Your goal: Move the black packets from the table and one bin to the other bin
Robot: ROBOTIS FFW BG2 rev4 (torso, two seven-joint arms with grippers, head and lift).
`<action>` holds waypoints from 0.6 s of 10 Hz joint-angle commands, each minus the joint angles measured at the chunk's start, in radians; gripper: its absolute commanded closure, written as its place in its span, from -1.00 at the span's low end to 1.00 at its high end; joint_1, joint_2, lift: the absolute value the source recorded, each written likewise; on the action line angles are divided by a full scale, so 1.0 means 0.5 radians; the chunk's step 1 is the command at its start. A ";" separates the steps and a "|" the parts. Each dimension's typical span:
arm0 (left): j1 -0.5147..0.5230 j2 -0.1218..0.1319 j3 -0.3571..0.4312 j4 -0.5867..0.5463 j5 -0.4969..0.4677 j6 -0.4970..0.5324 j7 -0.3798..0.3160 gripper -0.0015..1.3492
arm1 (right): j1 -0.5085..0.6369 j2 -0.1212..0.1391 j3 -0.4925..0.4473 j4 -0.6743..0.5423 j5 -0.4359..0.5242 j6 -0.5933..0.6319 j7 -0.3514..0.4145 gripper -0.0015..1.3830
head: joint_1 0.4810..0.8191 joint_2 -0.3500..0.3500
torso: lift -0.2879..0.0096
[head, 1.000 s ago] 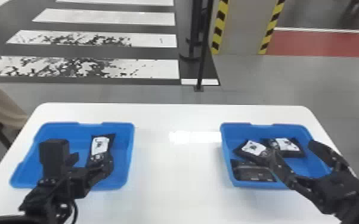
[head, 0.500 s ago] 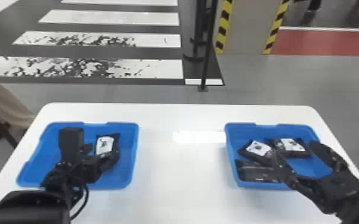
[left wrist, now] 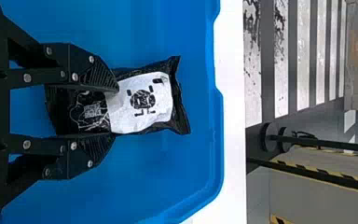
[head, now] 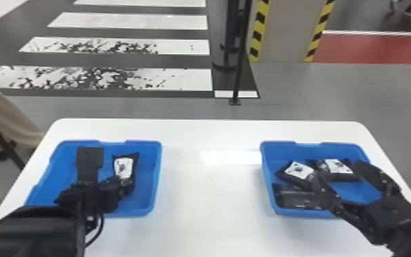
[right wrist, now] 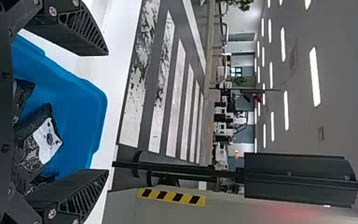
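Observation:
In the head view my left gripper (head: 121, 186) is low in the left blue bin (head: 157, 184), at the near end of a black packet (head: 124, 168) with a white label. Seen from the left wrist, the left gripper (left wrist: 114, 112) is closing on that packet (left wrist: 140, 102), one finger along each side. My right gripper (head: 339, 172) stands open over the right blue bin (head: 268, 171). Two labelled black packets (head: 297, 171) (head: 338, 168) and a darker one (head: 293, 196) lie there. In its wrist view the right gripper (right wrist: 107, 112) holds nothing; a labelled packet (right wrist: 46, 140) lies beyond.
Both bins stand on a white table (head: 208, 205), with bare tabletop between them. A black post (head: 240, 58) rises from the floor behind the table. Beige cloth (head: 3, 109) shows past the table's left side.
My left arm has moved forward and to the right within the left bin, up to the packet. The packets and the right gripper have kept their places relative to the bins.

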 commanded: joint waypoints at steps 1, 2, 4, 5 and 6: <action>0.010 0.000 -0.004 0.005 -0.005 -0.058 0.000 0.79 | -0.001 -0.003 0.002 0.006 -0.007 -0.011 0.004 -0.82 | 0.27 -0.07 | 0.20; 0.024 0.000 -0.012 0.001 -0.013 -0.147 -0.006 0.79 | -0.001 -0.003 0.002 0.010 -0.011 -0.021 0.004 -0.82 | 0.27 -0.07 | 0.20; 0.186 -0.028 0.024 -0.225 -0.025 -0.377 0.000 0.79 | 0.004 -0.006 0.002 0.010 -0.015 -0.041 0.007 -0.82 | 0.27 -0.08 | 0.20; 0.319 -0.065 0.088 -0.426 -0.089 -0.485 0.034 0.79 | 0.004 -0.006 0.002 0.010 -0.023 -0.051 0.007 -0.82 | 0.27 -0.09 | 0.20; 0.471 -0.065 0.104 -0.564 -0.025 -0.736 0.067 0.79 | -0.001 -0.006 0.002 -0.004 -0.058 -0.065 0.007 -0.82 | 0.27 -0.05 | 0.20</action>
